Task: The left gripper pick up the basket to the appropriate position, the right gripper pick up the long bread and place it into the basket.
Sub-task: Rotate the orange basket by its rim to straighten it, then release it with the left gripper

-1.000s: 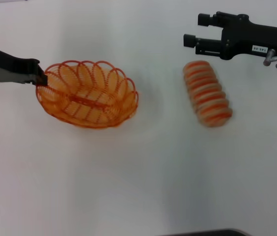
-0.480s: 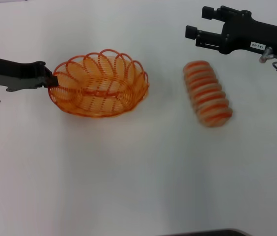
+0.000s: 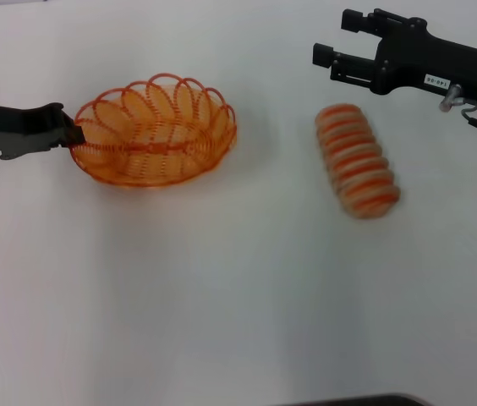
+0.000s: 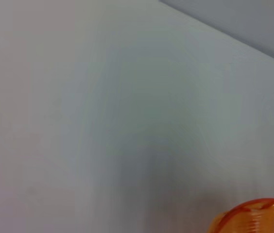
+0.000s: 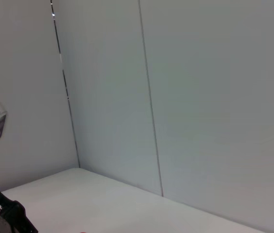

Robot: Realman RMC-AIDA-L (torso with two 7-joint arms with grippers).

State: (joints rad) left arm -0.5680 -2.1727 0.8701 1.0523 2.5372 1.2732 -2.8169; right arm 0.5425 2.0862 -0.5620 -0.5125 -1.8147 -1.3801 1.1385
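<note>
The orange wire basket hangs tilted at the left of the head view, held by its left rim. My left gripper is shut on that rim. A bit of the basket's rim shows in the left wrist view. The long bread, tan with orange-red stripes, lies on the white table to the right. My right gripper is open and empty, in the air just behind the bread's far end. The left arm shows far off in the right wrist view.
The white table spreads wide in front of the basket and bread. A dark edge shows at the bottom of the head view. The right wrist view faces grey wall panels.
The left gripper carried the basket down and to the right, then back left a little. The basket's tilt changed. The right gripper drifted slightly left. The bread has not moved.
</note>
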